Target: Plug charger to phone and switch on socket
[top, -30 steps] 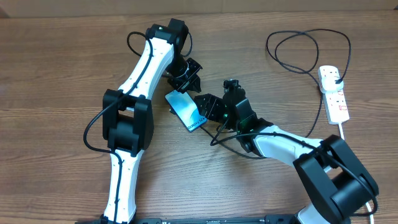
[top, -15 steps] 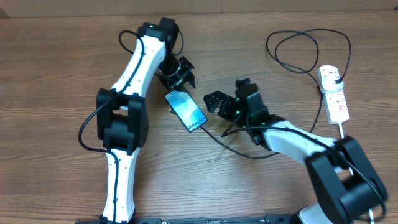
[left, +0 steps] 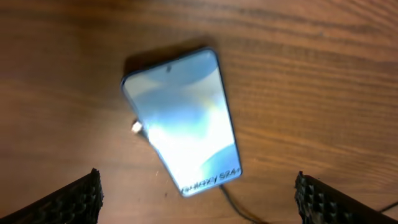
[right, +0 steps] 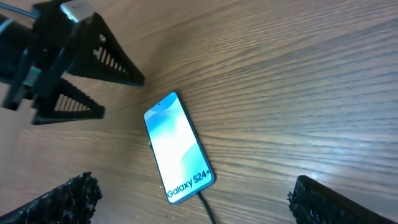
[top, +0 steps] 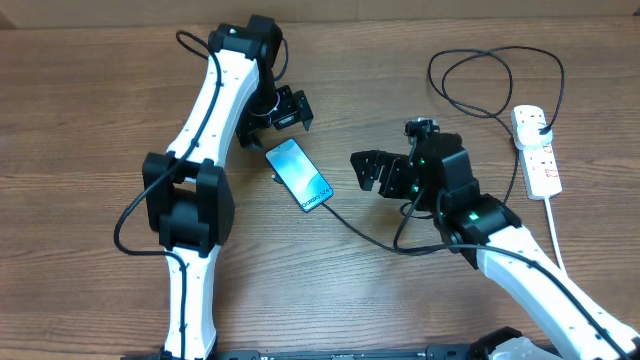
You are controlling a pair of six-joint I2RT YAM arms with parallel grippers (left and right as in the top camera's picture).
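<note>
Where the wood-grain table [top: 90,120] carries the phone [top: 299,175] near its middle, the charger [top: 370,238] leaving its lettered end, the left gripper [top: 292,110] and right gripper [top: 366,172] gape empty. Only the overhead view shows the socket [top: 537,150] by the right edge.

A wooden table [top: 80,250] fills almost everything I can see. Its top is warm brown, with long grain running from side to side and darker streaks threading through it. Along the far side lies a paler tan strip [top: 400,8], flat and plain; I cannot tell whether it is a wall, a board or something else. The light is soft and even, and leaves only faint shadows on the wood. Up close the surface looks deep reddish brown in one place, paler and slightly glossy in another.
</note>
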